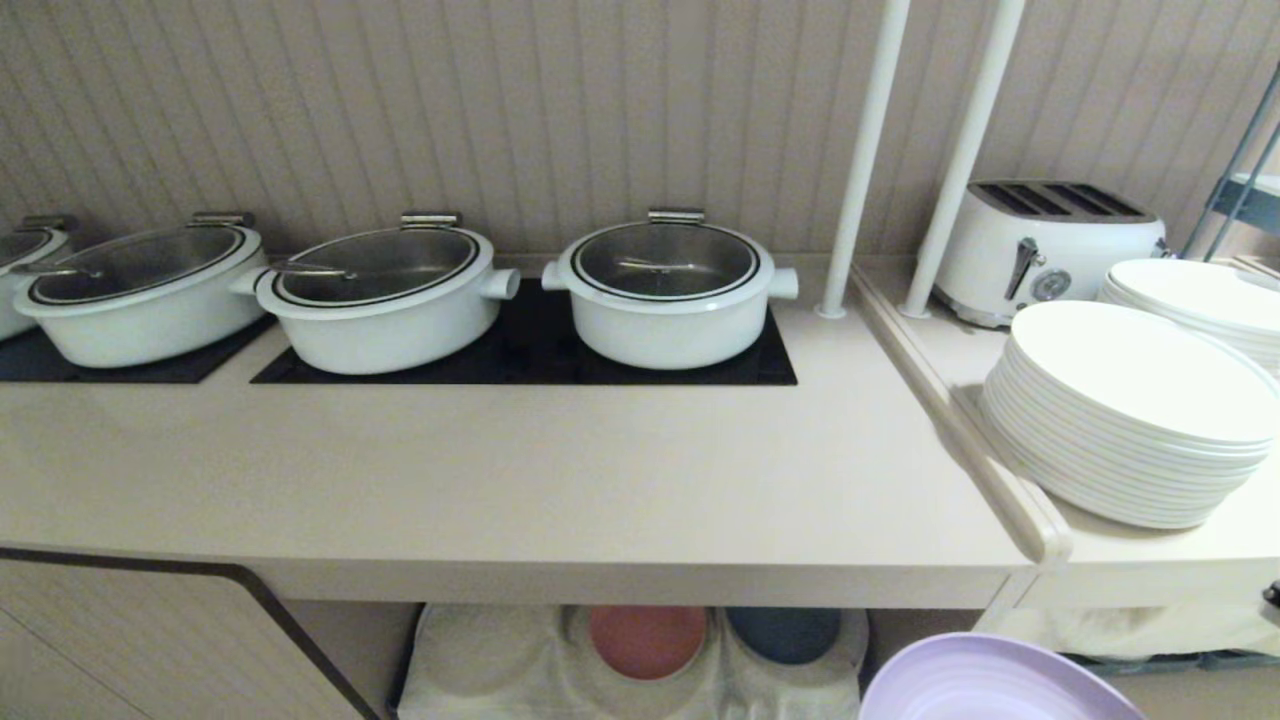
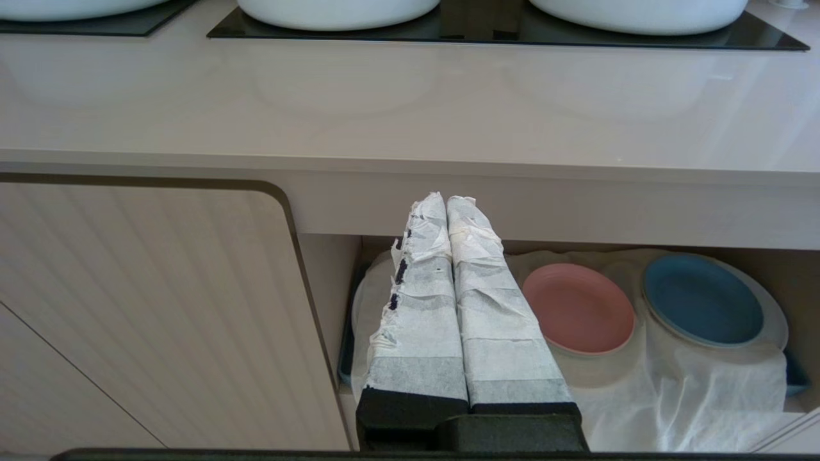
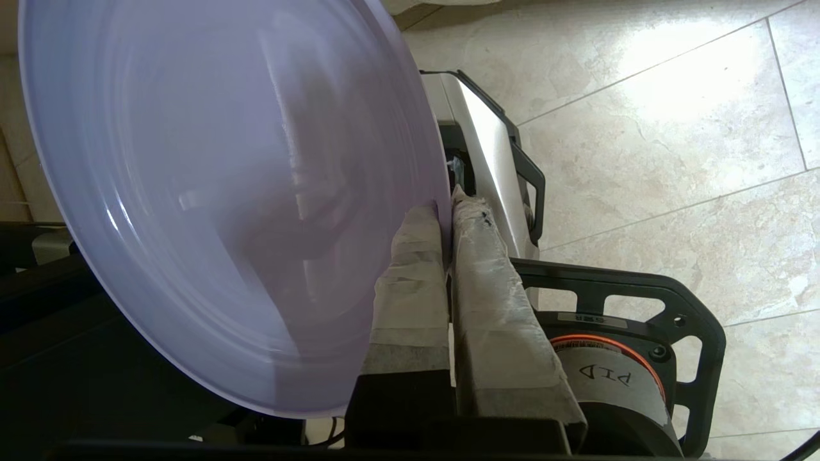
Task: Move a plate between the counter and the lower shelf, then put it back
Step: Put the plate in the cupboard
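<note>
The pale lilac plate (image 3: 211,192) hangs in the air, its rim pinched between the taped fingers of my right gripper (image 3: 446,208), which is shut on it. In the head view the plate (image 1: 985,685) shows at the bottom right, in front of and below the counter (image 1: 520,480); the right gripper itself is out of that view. The lower shelf (image 1: 500,660) opens under the counter, lined with white cloth. My left gripper (image 2: 445,200) is shut and empty, parked in front of the counter edge above the lower shelf (image 2: 672,397).
A salmon-pink plate (image 2: 578,308) and a dark blue plate (image 2: 701,299) lie on the shelf cloth. Four white lidded pots (image 1: 668,292) stand on black hob panels. Stacked white dinner plates (image 1: 1130,415) and a toaster (image 1: 1050,245) are at the right. A cupboard door (image 2: 147,320) is left of the shelf.
</note>
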Robot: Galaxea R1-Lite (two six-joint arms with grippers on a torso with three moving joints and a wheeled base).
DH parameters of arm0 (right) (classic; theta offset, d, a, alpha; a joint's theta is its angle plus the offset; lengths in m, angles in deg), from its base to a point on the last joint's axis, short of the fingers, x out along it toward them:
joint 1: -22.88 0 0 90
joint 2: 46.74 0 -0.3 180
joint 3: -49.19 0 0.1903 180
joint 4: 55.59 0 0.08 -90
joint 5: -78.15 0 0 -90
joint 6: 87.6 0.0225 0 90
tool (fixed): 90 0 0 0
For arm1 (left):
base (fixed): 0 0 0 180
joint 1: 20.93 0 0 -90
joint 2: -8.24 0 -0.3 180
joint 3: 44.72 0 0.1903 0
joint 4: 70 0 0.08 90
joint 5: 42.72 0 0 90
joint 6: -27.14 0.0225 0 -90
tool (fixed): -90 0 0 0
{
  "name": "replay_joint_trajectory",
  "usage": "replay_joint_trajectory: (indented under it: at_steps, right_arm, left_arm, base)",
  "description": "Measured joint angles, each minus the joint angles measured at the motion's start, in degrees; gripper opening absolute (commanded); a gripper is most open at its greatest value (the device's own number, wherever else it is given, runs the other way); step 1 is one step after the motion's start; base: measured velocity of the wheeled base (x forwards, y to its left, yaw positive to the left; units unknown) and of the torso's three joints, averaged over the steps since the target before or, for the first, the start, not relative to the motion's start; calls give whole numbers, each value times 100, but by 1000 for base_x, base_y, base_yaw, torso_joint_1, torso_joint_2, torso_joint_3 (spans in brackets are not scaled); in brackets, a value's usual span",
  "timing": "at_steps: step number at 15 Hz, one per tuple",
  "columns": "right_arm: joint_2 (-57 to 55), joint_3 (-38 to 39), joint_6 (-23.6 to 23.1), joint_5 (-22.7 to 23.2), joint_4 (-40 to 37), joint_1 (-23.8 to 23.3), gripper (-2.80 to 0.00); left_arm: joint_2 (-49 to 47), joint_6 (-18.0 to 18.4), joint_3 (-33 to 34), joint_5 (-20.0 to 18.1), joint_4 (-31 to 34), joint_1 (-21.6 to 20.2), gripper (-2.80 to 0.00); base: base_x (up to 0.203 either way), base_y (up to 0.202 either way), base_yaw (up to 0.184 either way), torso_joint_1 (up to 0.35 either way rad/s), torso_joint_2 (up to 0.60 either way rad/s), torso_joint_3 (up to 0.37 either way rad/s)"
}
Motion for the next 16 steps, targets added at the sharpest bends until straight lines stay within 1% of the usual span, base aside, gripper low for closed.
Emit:
replay_joint_trajectory:
  at_steps: [4, 5, 16]
  right_arm:
    - [-6, 0, -2, -1, 0, 0, -280]
    - [-6, 0, 0, -6, 2, 0, -280]
    - [2, 6, 0, -87, -22, -10, -280]
  left_arm:
    - [0, 7, 0, 2, 0, 0, -280]
    - [0, 5, 0, -1, -1, 0, -280]
    - [0, -9, 0, 11, 0, 2, -280]
  base:
    - [0, 0, 0, 0, 0, 0]
    - [5, 81, -3, -6, -1, 2]
    - [0, 193, -1, 1, 4, 2]
